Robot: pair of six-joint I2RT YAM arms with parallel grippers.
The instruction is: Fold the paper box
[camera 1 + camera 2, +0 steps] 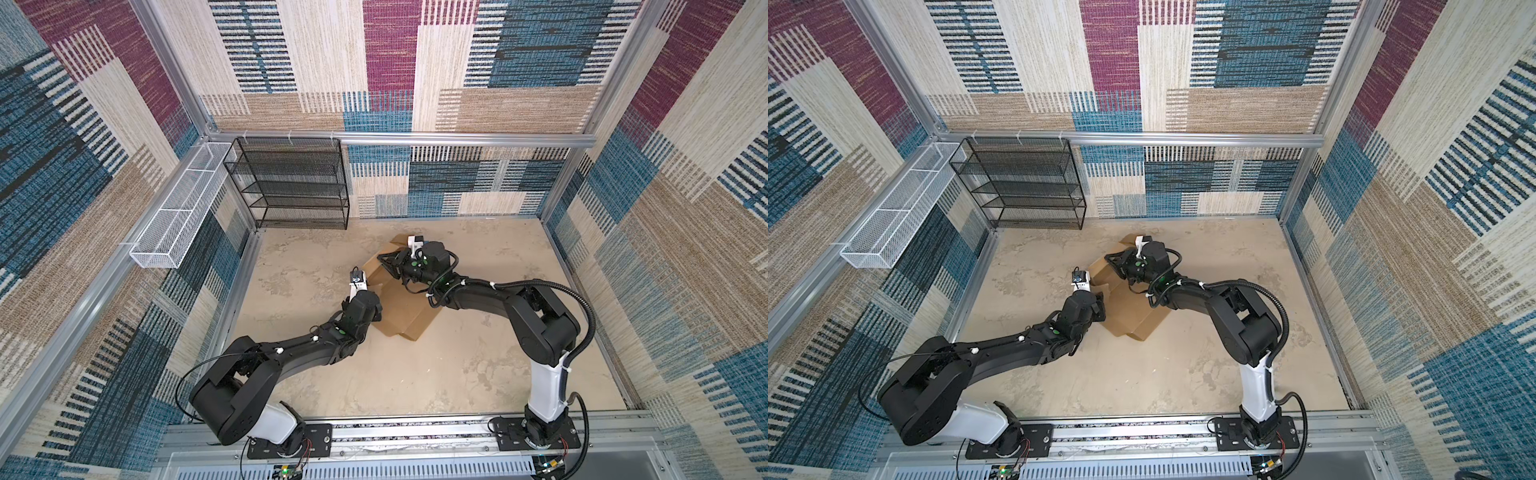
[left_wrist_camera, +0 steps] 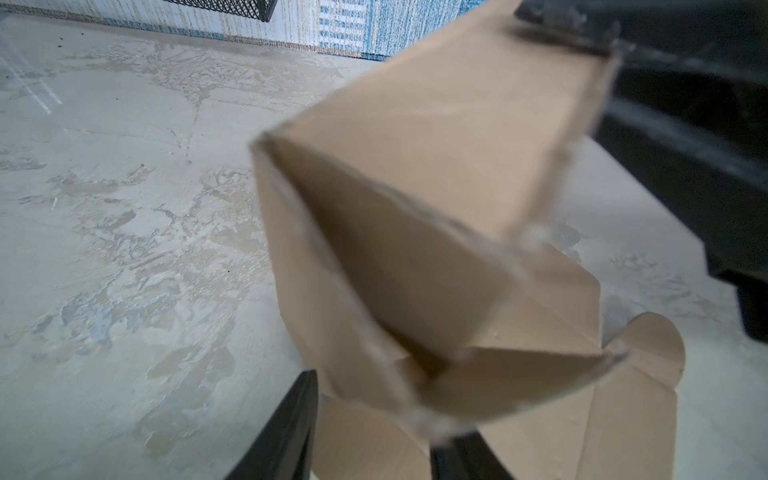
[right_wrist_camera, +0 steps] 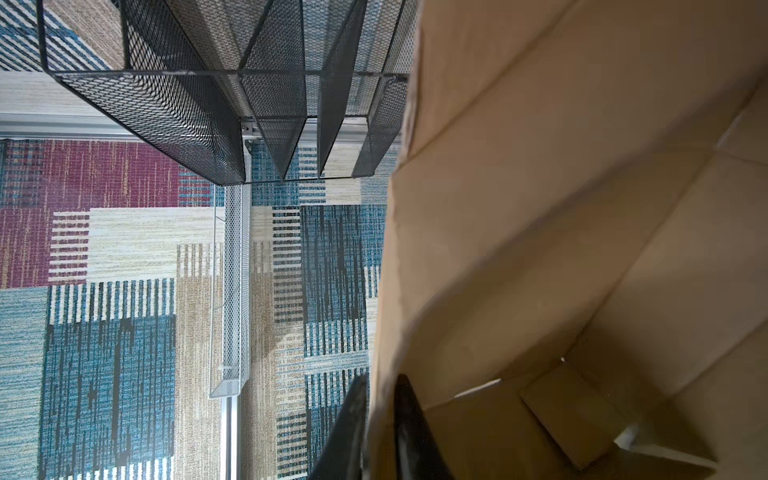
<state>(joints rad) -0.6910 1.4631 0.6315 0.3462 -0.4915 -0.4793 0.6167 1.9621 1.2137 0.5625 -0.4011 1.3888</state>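
My right tool (image 3: 382, 380) pinches a raised wall of the paper box (image 1: 401, 311) on the table (image 1: 478, 374); my left tool (image 2: 374, 415) stands part open beside its blurred flaps, holding nothing.

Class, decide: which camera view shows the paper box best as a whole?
Either top view: the paper box shows nearly whole, flaps and all. The left wrist view gives blurred raised flaps and some flatter panels; the right wrist view, several panels and a small inner flap.

Overhead pair, close wrists, shared paper box (image 1: 405, 309)
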